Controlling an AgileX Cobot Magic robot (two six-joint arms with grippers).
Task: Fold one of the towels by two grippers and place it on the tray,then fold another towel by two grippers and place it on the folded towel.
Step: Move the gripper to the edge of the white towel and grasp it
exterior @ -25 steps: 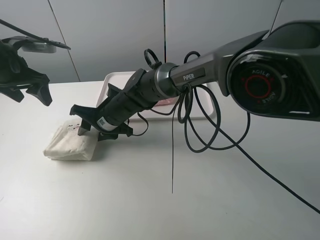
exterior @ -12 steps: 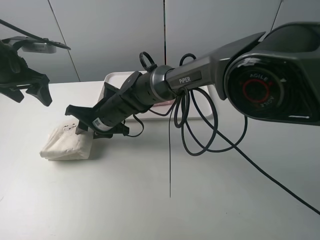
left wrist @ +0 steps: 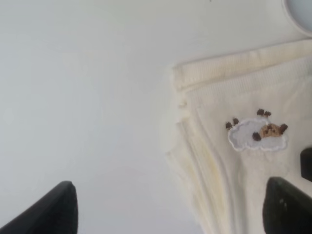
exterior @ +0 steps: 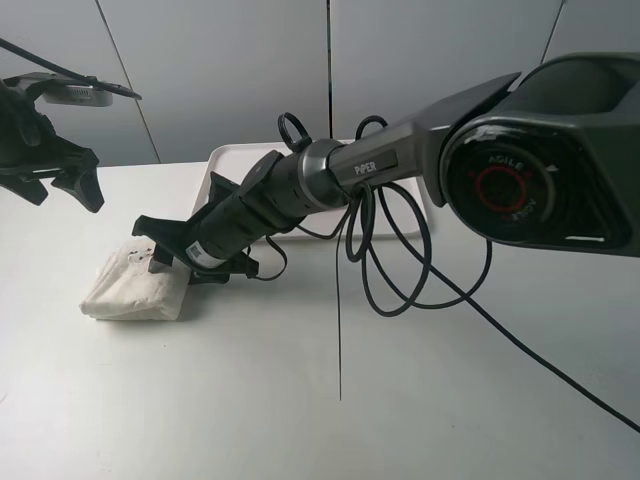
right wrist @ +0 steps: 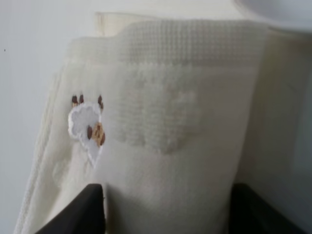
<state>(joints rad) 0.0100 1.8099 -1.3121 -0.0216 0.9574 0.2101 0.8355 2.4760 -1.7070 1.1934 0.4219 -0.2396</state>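
two hands at cream towel (exterior: 135, 285): right hand (exterior: 170, 262) straddling folded bundle, left hand (exterior: 55, 172) spread above; risking unfolding if pinched shallow

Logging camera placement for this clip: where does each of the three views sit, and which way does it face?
Exterior high: mounted high behind the arms, facing forward over the table; shows the right gripper at the folded cream towel, the left gripper raised, and the tray.
Left wrist: looks straight down from above on the cream towel; own fingertips show.
Right wrist: close on the cream towel; own fingertips straddle it.
Shared: both wrist views show the towel's embroidered animal patch.
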